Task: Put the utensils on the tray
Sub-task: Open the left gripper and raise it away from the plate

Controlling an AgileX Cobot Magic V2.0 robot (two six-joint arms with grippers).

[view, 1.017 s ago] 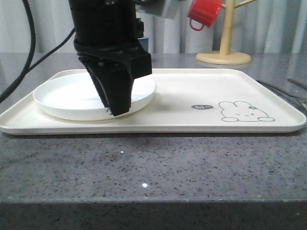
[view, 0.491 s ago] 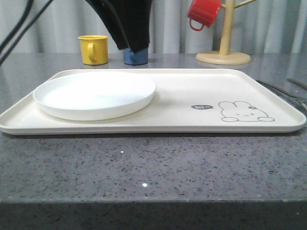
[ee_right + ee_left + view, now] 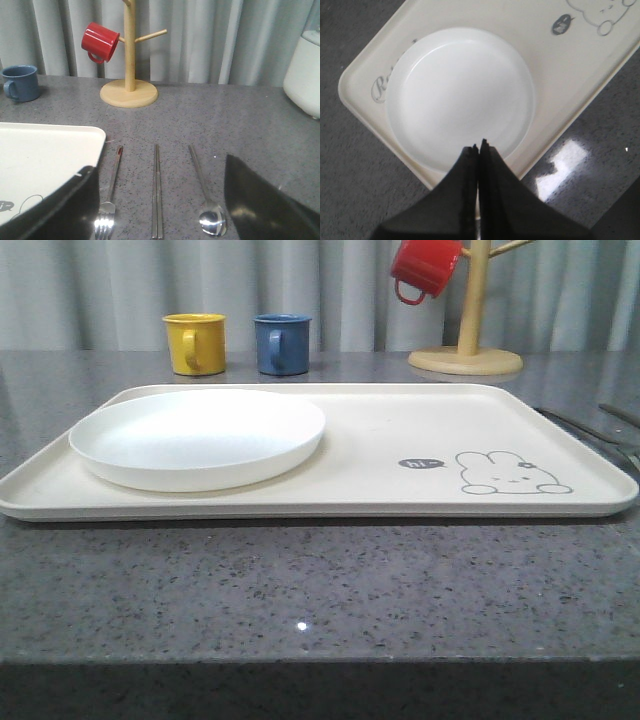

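The cream tray (image 3: pixel 400 430) with its rabbit drawing lies across the middle of the table. To its right, on the grey tabletop, lie the utensils, side by side and parallel: a fork (image 3: pixel 113 180) nearest the tray (image 3: pixel 45 150), a pair of chopsticks (image 3: pixel 157 200), and a spoon (image 3: pixel 212 222). Their thin handles (image 3: pixel 590 428) show at the front view's right edge. My right gripper (image 3: pixel 159 165) is open above them, its fingers standing outside the fork and the spoon. My left gripper (image 3: pixel 479 146) is shut and empty, high over the near edge of the plate on the tray (image 3: pixel 560 75).
A round white plate (image 3: pixel 197 435) fills the tray's left half. Behind the tray stand a yellow mug (image 3: pixel 194 343) and a blue mug (image 3: pixel 281 343). A red mug (image 3: pixel 425 268) hangs on a wooden mug tree (image 3: pixel 466 350). A white appliance (image 3: pixel 303 75) stands at the far right.
My left arm has risen from just above the plate and left the front view, uncovering the yellow and blue mugs. The plate and tray have not moved.
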